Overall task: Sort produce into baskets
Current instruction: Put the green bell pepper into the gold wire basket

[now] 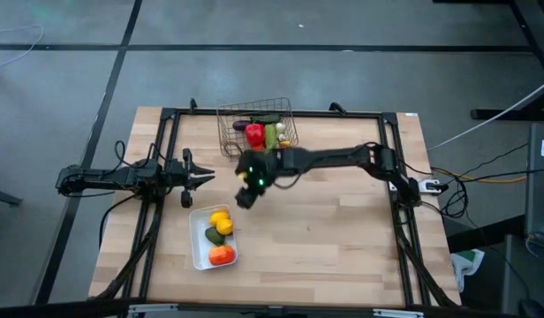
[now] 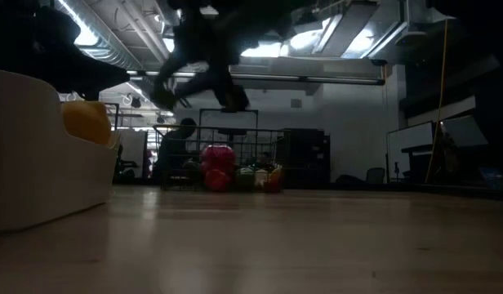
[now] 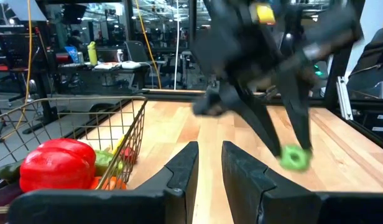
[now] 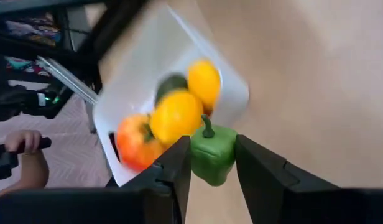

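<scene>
Pale wooden tabletop (image 1: 325, 230) under a dim workshop, racks and desks beyond. Wire basket (image 1: 254, 126) at the far edge, loaded with a red pepper (image 1: 253, 134), something green and other small pieces. White tray (image 1: 198, 250) near the front left, holding two lemons (image 1: 221, 218), a dark green avocado (image 1: 215, 236) and an orange tomato (image 1: 222, 255).

Right gripper (image 1: 246, 187) stretched across the middle, hanging between basket and tray, close to the tray's far corner. Jaws clamped on a small green pepper (image 4: 212, 152), gripped across the body with the stem up, clear of the wood.

Left gripper (image 1: 201, 177) parked well above the table at the left, just off the tray's far end, jaws slightly apart and holding nothing.

Probably light, hard, glossy plastic: little force needed, but smooth and rounded, so apt to slip or twist out. Best held across the widest part of the body, as now, never by the thin stem. Likely to bounce or roll if let go from high up.
</scene>
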Available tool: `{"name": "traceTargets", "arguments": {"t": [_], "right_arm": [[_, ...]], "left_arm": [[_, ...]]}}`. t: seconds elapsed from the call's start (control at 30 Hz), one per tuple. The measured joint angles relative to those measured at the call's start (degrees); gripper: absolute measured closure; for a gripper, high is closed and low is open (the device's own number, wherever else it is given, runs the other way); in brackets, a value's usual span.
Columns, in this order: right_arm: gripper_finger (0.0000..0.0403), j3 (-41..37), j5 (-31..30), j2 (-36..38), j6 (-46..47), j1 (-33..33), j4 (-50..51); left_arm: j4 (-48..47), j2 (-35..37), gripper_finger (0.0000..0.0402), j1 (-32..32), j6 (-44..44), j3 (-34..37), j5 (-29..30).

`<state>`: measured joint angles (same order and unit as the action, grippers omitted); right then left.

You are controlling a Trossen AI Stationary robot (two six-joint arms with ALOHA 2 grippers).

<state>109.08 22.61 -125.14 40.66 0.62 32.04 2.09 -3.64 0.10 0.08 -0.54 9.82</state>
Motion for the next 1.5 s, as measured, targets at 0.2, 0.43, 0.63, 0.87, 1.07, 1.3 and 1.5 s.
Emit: {"name": "traceTargets", "arguments": {"t": [0.2, 0.43, 0.63, 0.87, 1.07, 1.3, 1.5], "right_arm": [[0.0281, 9.5, 0.1, 0.0, -11.6, 5.9, 3.3], [0.0281, 12.0, -5.0, 0.0, -21.8, 13.9, 4.8], [0.0281, 12.0, -14.2, 0.0, -30.5, 20.5, 11.9], [0.0281, 12.0, -18.3, -0.5, -33.5, 26.2, 17.9], [0.0281, 11.9, -18.8, -0.6, -33.6, 28.3, 18.8], [0.0281, 11.9, -19.1, -0.6, -33.6, 28.3, 18.7], [0.0281, 11.9, -19.1, -0.6, -34.0, 28.2, 18.7]], "left_arm": [[0.0, 0.0, 0.0334, 0.0, -0.1, 0.0, 0.0], [0.0, 0.0, 0.0334, 0.0, -0.1, 0.0, 0.0], [0.0, 0.0, 0.0334, 0.0, -0.3, 0.0, 0.0], [0.0, 0.0, 0.0334, 0.0, 0.2, 0.0, 0.0], [0.0, 0.0, 0.0334, 0.0, 0.0, 0.0, 0.0], [0.0, 0.0, 0.0334, 0.0, 0.0, 0.0, 0.0], [0.0, 0.0, 0.0334, 0.0, 0.0, 0.0, 0.0]]}}
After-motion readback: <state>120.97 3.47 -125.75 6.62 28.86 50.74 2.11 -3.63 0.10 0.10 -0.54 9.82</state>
